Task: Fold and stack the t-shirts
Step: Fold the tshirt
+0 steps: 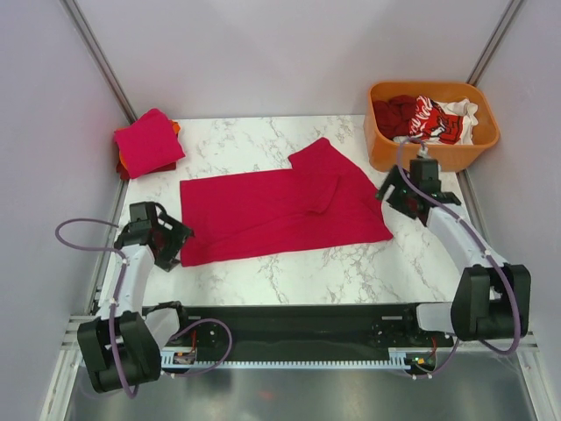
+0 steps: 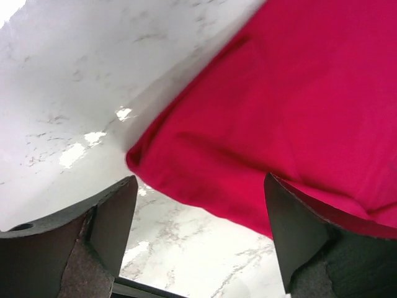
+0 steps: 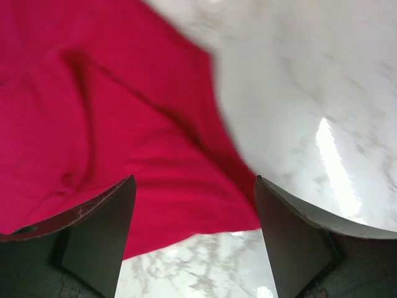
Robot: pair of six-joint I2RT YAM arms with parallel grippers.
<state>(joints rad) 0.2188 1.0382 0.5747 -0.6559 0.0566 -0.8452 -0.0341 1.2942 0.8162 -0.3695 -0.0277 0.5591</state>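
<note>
A crimson t-shirt (image 1: 280, 210) lies spread flat across the middle of the marble table, one sleeve flap pointing to the back. My left gripper (image 1: 175, 241) hovers at its near left corner, open and holding nothing. In the left wrist view that corner of the t-shirt (image 2: 279, 105) lies just beyond the spread jaws of the left gripper (image 2: 200, 177). My right gripper (image 1: 390, 195) is at the t-shirt's right edge, also open. The right wrist view shows the t-shirt's corner (image 3: 111, 124) under the empty right gripper (image 3: 195, 178).
A folded stack of pink-red and orange t-shirts (image 1: 147, 142) sits at the back left corner. An orange plastic tub (image 1: 379, 140) at the back right holds crumpled dark red, red-printed and white shirts (image 1: 429, 118). Bare marble (image 1: 289, 276) runs along the near edge.
</note>
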